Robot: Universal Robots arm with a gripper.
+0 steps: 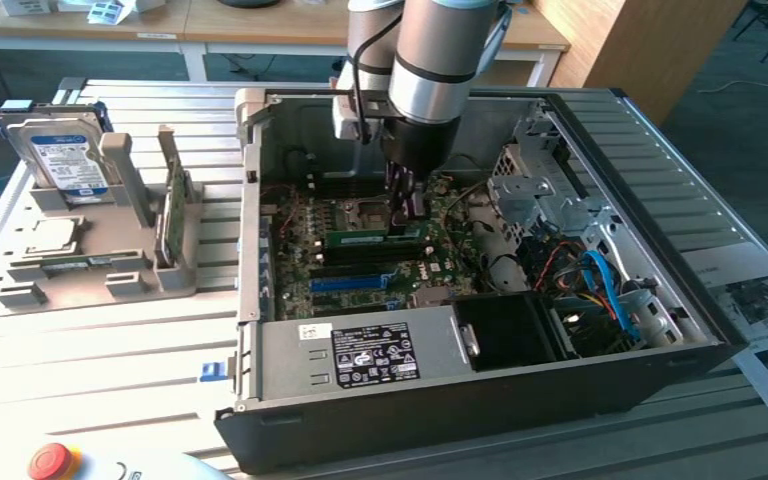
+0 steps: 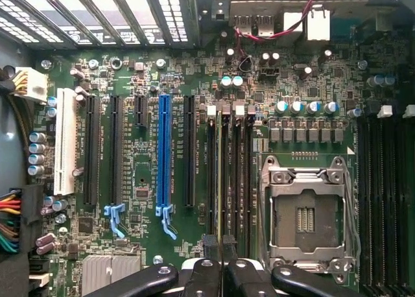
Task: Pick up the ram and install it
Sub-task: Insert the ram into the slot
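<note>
Exterior view's left, on the slatted tabletop [image 1: 91,350]: grey parts holder [image 1: 91,270] carrying a hard drive [image 1: 57,150] with a blue label, standing on edge. Square silver chip [image 1: 51,237] lying flat in front of it. Green expansion card [image 1: 171,205] upright at the holder's side nearest the case. Red stop button [image 1: 53,460] at the near edge.

Centre: open computer case [image 1: 491,410] lying on its side, motherboard [image 1: 297,270] facing up, power supply [image 1: 357,352] along the near wall.

Inside the case: robot arm [image 1: 438,60] reaching straight down over the motherboard. Claw [image 1: 407,222] narrow, closed on the ram [image 1: 357,238] at its upper edge. Ram on edge in a memory slot just beside the processor socket [image 1: 357,212], extending from the claw toward the exterior view's left. Full seating: cannot tell.

Wrist view: ram [image 2: 219,180] seen edge-on as a thin strip among the black memory slots, between the blue expansion slot [image 2: 163,148] and the empty processor socket [image 2: 305,213]. Claw [image 2: 222,251] with fingertips [image 2: 231,248] on either side of the strip.

Exterior view's right: metal drive cage [image 1: 544,195] and blue cable [image 1: 604,285] inside the case. Printed sheets [image 1: 764,300] on the tabletop just beside it.
</note>
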